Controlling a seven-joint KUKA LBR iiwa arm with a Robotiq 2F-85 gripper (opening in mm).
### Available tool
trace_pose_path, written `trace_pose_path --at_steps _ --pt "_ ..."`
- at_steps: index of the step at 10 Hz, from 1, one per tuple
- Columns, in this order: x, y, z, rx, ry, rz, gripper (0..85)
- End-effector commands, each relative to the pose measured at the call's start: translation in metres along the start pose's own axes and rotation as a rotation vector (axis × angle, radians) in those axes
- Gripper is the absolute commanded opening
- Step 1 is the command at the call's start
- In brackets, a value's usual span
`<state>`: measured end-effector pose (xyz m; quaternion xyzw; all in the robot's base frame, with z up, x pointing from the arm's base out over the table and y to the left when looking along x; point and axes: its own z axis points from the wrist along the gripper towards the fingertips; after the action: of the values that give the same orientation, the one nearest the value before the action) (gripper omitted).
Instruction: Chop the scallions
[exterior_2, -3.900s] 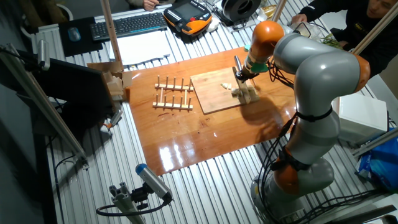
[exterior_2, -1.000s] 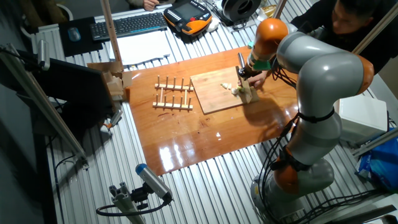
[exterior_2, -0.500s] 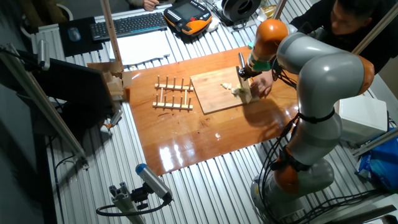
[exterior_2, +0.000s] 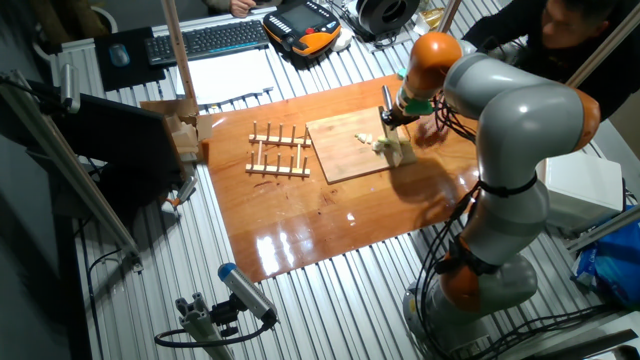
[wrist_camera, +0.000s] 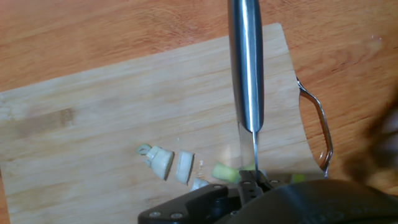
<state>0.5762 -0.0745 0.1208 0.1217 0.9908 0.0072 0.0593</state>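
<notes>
Person's hand (exterior_2: 432, 131) farther from scallions (wrist_camera: 175, 167)

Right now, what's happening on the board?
The arm is chopping scallions on the wooden cutting board. A knife is fixed at the pincer, blade down over the board's right end. A few cut pale pieces lie left of the blade, and a greenish piece sits at it. A person's hand hovers just beyond the board.

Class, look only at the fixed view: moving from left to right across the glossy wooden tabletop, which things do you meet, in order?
Slatted wooden rack → pale rectangular wooden cutting board → short cream-white scallion pieces → the robot's claw, standing at the board's right edge.
</notes>
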Motion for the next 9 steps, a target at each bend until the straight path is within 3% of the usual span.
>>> trace_pose_path --at_steps 1,9 --pt "-0.001 0.001 0.0 0.003 0.002 0.009 0.0" --pt "-0.01 0.014 0.008 0.01 0.009 0.064 0.0"
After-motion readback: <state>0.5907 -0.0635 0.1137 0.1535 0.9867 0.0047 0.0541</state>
